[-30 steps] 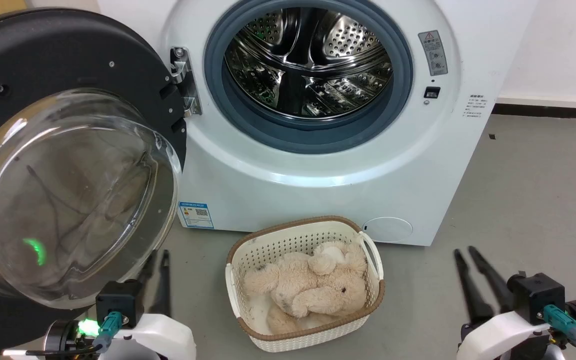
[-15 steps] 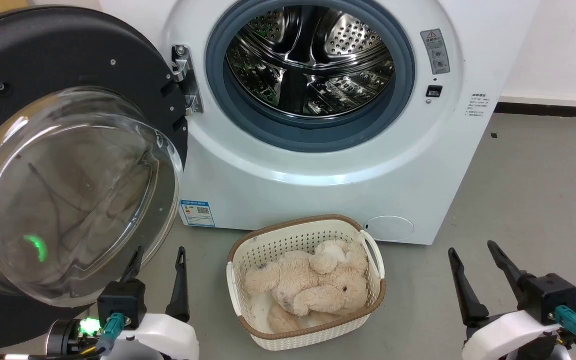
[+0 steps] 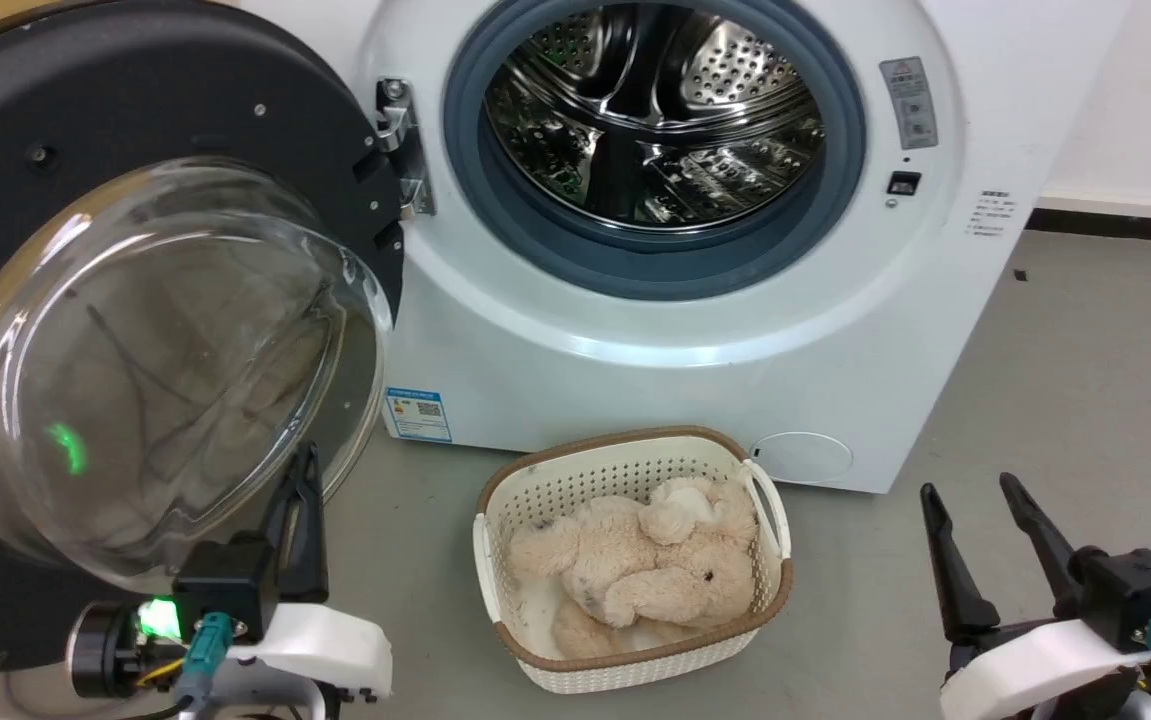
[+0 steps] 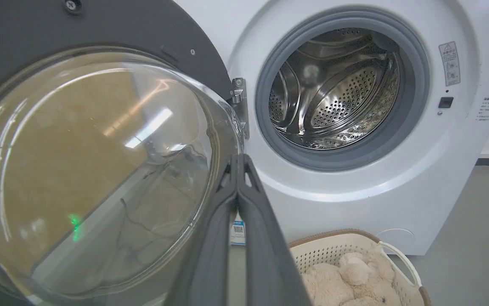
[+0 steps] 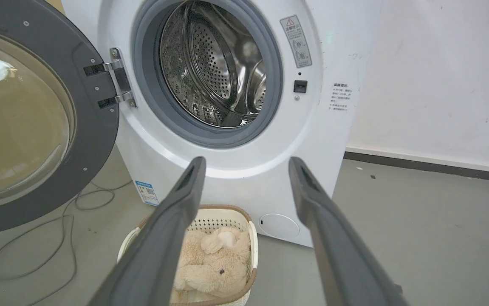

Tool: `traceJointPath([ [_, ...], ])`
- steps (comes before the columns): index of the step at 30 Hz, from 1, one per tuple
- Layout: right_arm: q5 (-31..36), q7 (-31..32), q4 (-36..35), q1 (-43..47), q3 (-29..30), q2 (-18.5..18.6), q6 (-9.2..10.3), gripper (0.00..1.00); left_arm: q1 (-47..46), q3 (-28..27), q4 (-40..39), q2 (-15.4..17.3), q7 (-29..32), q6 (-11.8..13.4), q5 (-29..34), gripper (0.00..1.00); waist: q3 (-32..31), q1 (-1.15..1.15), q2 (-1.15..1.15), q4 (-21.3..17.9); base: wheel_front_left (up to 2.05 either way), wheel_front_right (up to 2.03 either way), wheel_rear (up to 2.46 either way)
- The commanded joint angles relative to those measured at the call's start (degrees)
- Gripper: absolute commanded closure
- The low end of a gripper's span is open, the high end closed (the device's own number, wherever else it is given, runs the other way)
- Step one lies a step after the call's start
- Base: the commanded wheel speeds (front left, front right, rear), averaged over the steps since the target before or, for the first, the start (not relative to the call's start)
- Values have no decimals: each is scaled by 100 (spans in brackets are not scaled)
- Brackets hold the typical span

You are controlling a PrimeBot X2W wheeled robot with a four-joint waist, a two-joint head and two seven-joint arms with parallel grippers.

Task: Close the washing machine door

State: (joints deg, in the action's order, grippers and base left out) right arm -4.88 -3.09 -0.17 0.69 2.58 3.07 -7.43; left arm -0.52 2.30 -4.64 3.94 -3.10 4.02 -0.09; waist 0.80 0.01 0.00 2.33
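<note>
Firstly, items cut off or unclear.
- The washing machine door (image 3: pixel 160 345): I saw it swung wide open on its hinge (image 3: pixel 405 150), at the left of the drum mouth. Its left and lower rim ran off the head view. Only its inner face and bulging glass showed.
- The washing machine (image 3: pixel 655 330): its top was cropped. The print on its blue label (image 3: pixel 418 413) and on its warning sticker (image 3: pixel 910 103) was too small for me to read.
- Drum (image 3: pixel 650 110) and grey gasket (image 3: pixel 655 265): both were exposed, and the depths were lost in glare.
- Green glint (image 3: pixel 65 447) on the glass: its source was not clear to me.
- Basket (image 3: pixel 585 480), on the floor just before the washer, held a beige plush toy (image 3: pixel 635 570). I could not make out what sort of toy it was.

Secondly, the jaws.
- Left gripper (image 3: pixel 305 470): the jaws were pressed together and held nothing. In the left wrist view the left gripper (image 4: pixel 238 163) had its tips lying across the lower right edge of the glass bowl. I could not tell whether they touched it.
- Right gripper (image 3: pixel 967 487): the jaws were spread wide and empty, low at the right and well apart from the washer. In the right wrist view the right gripper (image 5: pixel 247 160) framed the white front panel below the drum.
</note>
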Motion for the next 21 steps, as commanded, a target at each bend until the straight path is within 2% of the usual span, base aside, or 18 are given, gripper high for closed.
traceJointPath([
  [1,-64,-54,-32,-13,34,-5,-2,0,-109,13,-79,33,-52,55,9,100,12,0,0,34,0,0,0],
  [8,-185,-138,-37,-9,138,-6,-2,0,-270,-78,-468,109,-136,91,-99,100,57,0,0,229,0,0,0],
  [13,-264,-198,-34,-22,199,-7,-3,0,-448,-349,-701,117,-196,30,-342,100,104,0,0,389,0,0,0],
  [21,-383,-293,-22,-62,291,-8,-3,0,-893,-1231,-764,22,-292,-362,-914,100,193,0,0,637,0,0,0],
])
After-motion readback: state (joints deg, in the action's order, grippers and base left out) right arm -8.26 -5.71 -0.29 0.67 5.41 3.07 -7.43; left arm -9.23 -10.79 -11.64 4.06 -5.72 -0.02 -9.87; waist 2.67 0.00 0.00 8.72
